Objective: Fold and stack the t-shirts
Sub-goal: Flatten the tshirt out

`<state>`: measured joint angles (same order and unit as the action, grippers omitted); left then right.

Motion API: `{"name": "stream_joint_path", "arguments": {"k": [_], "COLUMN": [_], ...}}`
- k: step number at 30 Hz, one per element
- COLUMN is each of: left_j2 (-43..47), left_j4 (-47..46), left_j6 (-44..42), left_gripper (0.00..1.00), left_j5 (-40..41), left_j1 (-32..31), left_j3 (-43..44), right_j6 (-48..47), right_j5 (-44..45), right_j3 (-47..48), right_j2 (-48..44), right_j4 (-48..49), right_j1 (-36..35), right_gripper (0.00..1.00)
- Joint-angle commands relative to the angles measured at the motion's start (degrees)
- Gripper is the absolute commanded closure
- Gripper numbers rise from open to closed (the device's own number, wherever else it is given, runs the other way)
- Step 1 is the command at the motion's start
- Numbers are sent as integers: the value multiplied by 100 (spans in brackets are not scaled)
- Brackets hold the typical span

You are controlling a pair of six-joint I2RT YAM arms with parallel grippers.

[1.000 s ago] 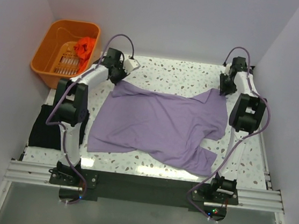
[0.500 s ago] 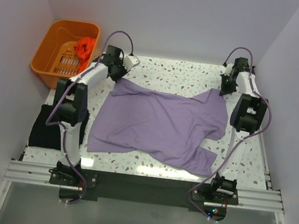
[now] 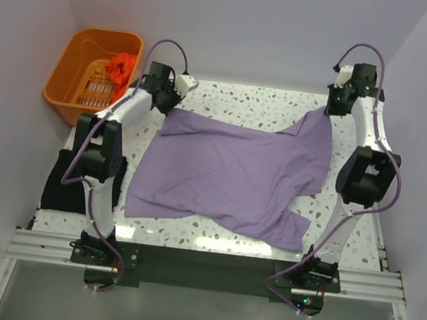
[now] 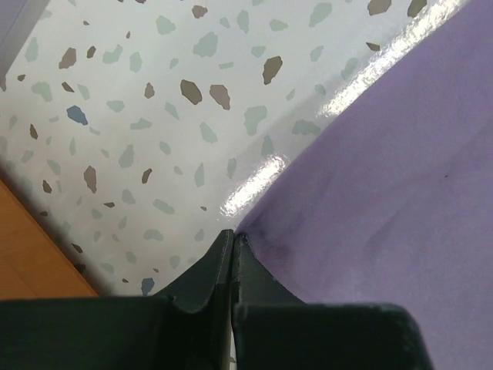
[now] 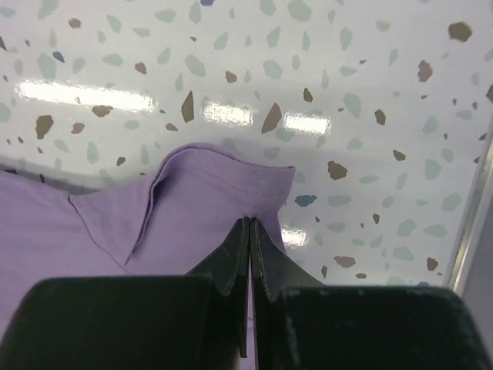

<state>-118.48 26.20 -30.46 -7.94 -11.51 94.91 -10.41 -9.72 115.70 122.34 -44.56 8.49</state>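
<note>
The lilac-purple t-shirt (image 3: 235,174) lies spread across the table. My left gripper (image 3: 167,108) is shut on its far left corner, seen in the left wrist view (image 4: 233,235) with the cloth (image 4: 385,193) running off to the right. My right gripper (image 3: 329,113) is shut on the shirt's far right corner and holds it lifted above the table; the right wrist view (image 5: 251,223) shows a hemmed fold of purple cloth (image 5: 192,208) pinched between the jaws. The orange-red t-shirt (image 3: 121,67) sits bunched in the basket. The black t-shirt (image 3: 63,181) lies at the table's left edge.
The orange plastic basket (image 3: 80,44) stands off the table's far left corner. The terrazzo table (image 3: 243,105) ends at a metal rail along the right side (image 3: 380,225). Walls close in at the back and on both sides.
My right gripper has risen and moved back to the right, pulling the shirt's far right corner up and out. My left gripper has shifted slightly back with its corner.
</note>
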Motion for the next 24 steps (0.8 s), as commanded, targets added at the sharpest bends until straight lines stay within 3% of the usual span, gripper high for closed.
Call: {"name": "stream_joint_path", "arguments": {"k": [1, 12, 24], "left_j2": [571, 2073, 4323], "left_j4": [-334, -1501, -2795], "left_j6": [312, 971, 919], "left_gripper": [100, 100, 100], "left_j5": [-163, -172, 12], "left_j1": [149, 404, 404], "left_j3": [124, 133, -798], "right_j6": [92, 145, -83], "right_j5": [-92, 233, 1041], "right_j3": [5, 199, -346], "right_j2": [-570, -2126, -4410], "right_j4": [386, 1133, 2398], "right_j1": [21, 21, 21], "right_gripper": [100, 100, 100]}}
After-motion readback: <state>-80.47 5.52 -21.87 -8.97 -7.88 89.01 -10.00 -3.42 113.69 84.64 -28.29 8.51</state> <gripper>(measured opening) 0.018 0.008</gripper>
